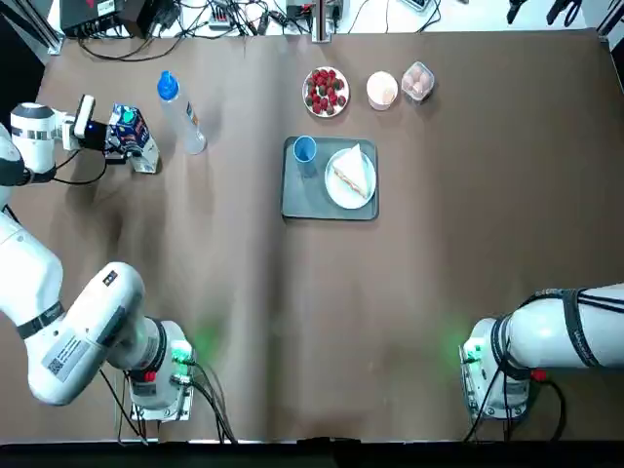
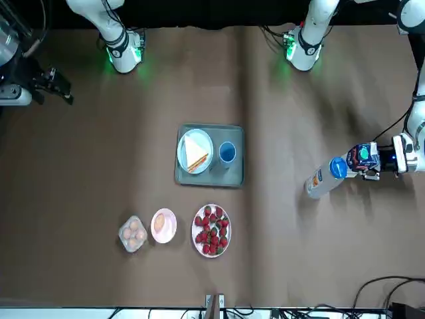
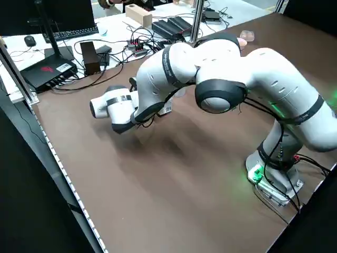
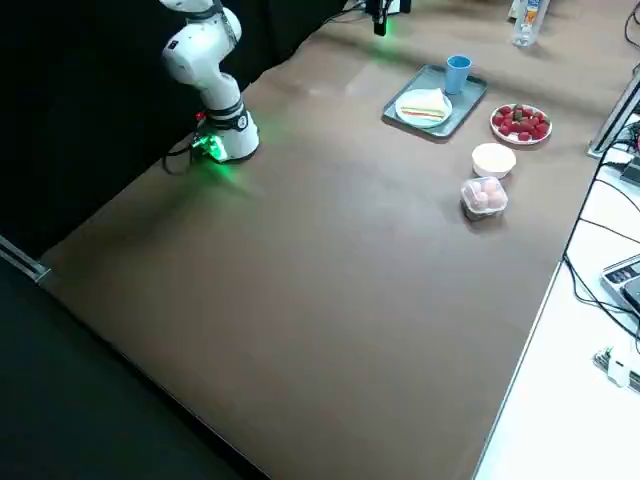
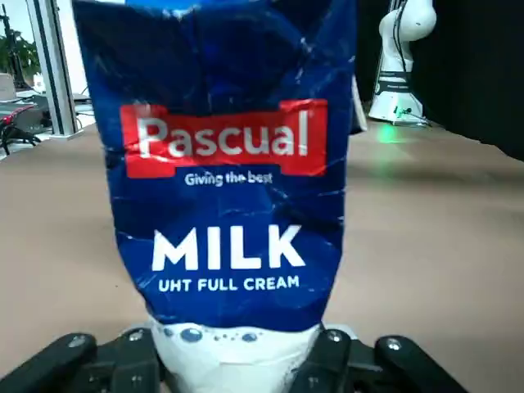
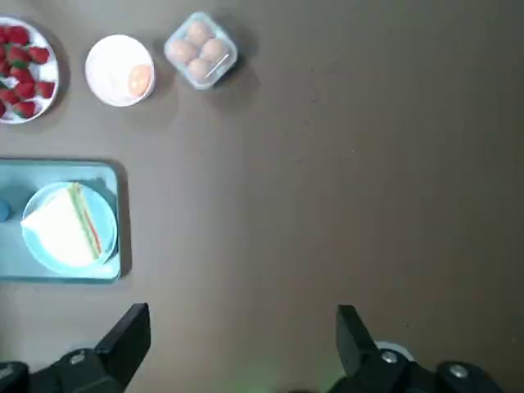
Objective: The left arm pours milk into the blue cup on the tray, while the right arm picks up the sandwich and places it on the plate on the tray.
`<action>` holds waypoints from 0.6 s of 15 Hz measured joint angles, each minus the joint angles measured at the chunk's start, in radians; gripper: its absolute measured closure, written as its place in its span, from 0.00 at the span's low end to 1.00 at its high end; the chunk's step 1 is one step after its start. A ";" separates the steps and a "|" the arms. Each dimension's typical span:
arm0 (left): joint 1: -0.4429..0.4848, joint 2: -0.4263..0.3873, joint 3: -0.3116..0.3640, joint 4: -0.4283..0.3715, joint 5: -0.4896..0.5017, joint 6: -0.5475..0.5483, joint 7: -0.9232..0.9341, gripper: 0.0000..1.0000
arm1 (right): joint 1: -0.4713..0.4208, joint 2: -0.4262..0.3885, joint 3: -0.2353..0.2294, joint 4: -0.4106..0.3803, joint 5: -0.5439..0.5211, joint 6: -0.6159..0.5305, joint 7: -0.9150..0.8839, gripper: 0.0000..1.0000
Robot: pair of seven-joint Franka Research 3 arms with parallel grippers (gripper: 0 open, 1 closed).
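Top view: left tool clamped on the milk at the tabletop's far left, blue cup on the tray well off toward centre, sandwich already plated; right tool spread, empty.

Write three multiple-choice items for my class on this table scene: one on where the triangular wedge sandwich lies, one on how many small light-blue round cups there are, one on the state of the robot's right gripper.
1. Where is the triangular wedge sandwich?
A. On the plain white round plate on the flat grey-blue tray
B. Beside the clear bottle
C. In the right gripper

2. How many small light-blue round cups are there?
A. None
B. One
C. Three

3. The right gripper is:
A. Shut on the sandwich
B. Shut on the cup
C. Open

Answers: 1 A, it rests on the plate in the top view; 2 B, one cup stands on the tray; 3 C, its fingers stand apart, empty, in the right wrist view.
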 joint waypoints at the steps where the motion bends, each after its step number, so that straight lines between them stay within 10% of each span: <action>1: 0.000 0.005 0.000 0.000 0.000 0.000 0.005 0.47 | -0.015 0.004 -0.001 -0.008 0.001 0.020 0.000 0.00; 5: 0.001 0.023 0.000 0.000 0.000 0.000 0.012 0.40 | -0.032 0.020 -0.001 -0.025 0.001 0.065 -0.001 0.00; 9: 0.002 0.026 0.008 0.001 -0.024 0.007 0.014 0.06 | -0.040 0.020 -0.001 -0.011 0.001 0.067 -0.001 0.00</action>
